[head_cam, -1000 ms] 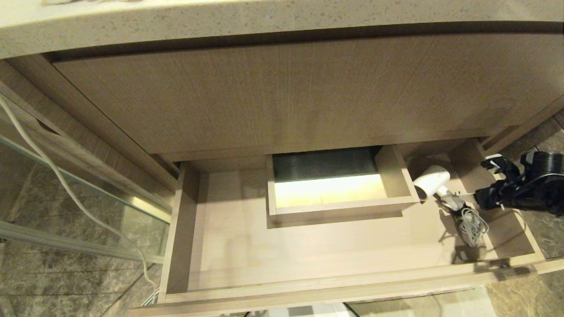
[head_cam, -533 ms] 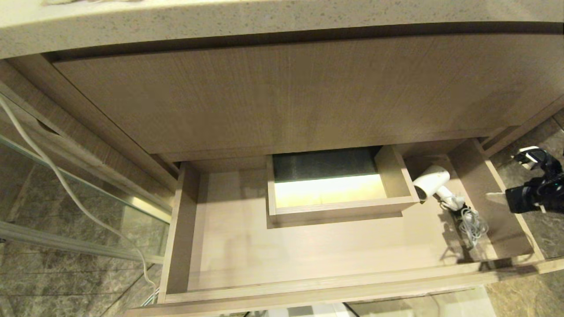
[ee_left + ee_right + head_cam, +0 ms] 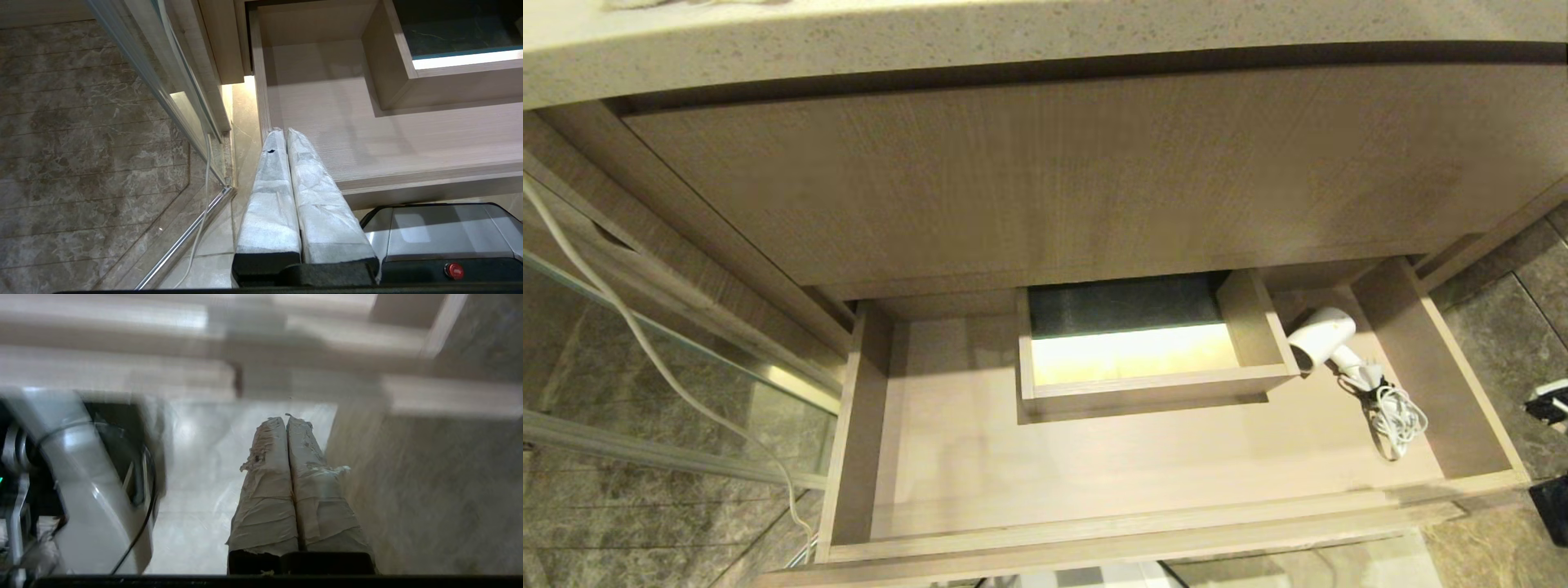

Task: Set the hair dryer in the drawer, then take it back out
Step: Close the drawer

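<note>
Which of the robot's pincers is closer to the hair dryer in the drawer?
Right. The right pincer hangs outside the drawer's right end, near the hair dryer; the left pincer is at the opposite end.

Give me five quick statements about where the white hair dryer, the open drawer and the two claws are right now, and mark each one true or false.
1. The white plastic hair dryer lies inside the wide beige wood-grain drawer. True.
2. The right claw is clamped on the dryer's handle. False: its taped fingers are shut on nothing, away from the drawer's inside.
3. The dryer's white cord lies bundled on the drawer floor beside the handle. True.
4. The dryer sits in the drawer's left half. False: it is at the right, next to the boxed rectangular notch.
5. The left claw is wide open. False: its fingers are pressed together, near the drawer's left front corner.
</note>
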Controlling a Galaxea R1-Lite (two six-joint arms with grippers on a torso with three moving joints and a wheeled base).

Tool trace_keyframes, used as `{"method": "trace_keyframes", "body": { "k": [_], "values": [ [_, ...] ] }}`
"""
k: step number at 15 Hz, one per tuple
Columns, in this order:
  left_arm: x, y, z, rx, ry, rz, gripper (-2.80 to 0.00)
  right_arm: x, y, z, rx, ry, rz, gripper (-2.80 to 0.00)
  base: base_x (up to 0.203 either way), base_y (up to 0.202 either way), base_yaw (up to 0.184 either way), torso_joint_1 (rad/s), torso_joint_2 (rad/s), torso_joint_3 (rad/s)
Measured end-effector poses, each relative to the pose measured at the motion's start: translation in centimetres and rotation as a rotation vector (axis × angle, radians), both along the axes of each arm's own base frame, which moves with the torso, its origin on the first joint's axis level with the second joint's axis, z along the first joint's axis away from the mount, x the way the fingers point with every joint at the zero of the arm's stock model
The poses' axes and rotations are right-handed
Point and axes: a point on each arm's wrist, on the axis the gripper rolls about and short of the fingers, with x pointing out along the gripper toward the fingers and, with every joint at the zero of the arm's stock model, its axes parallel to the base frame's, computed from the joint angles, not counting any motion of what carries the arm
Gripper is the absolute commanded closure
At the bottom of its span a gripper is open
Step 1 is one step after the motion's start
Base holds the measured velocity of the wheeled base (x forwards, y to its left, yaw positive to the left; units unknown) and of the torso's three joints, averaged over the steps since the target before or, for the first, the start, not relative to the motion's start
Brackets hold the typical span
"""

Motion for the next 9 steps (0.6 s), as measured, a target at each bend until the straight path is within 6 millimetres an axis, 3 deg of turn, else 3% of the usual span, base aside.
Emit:
{"method": "trace_keyframes", "body": {
  "k": [3,5,9],
  "values": [
    [0.0,0.0,0.0,0.000,0.000,0.000,0.00,-0.7,0.1,-0.5,-0.007,0.026,-0.002,0.00,0.000,0.000,0.000,0.000,0.00,0.000],
    [0.0,0.0,0.0,0.000,0.000,0.000,0.00,-0.9,-0.1,-1.9,-0.017,0.098,0.030,0.00,0.000,0.000,0.000,0.000,0.00,0.000],
    [0.0,0.0,0.0,0.000,0.000,0.000,0.00,0.3,-1.8,-4.3,-0.055,0.166,0.092,0.00,0.000,0.000,0.000,0.000,0.00,0.000]
  ]
}}
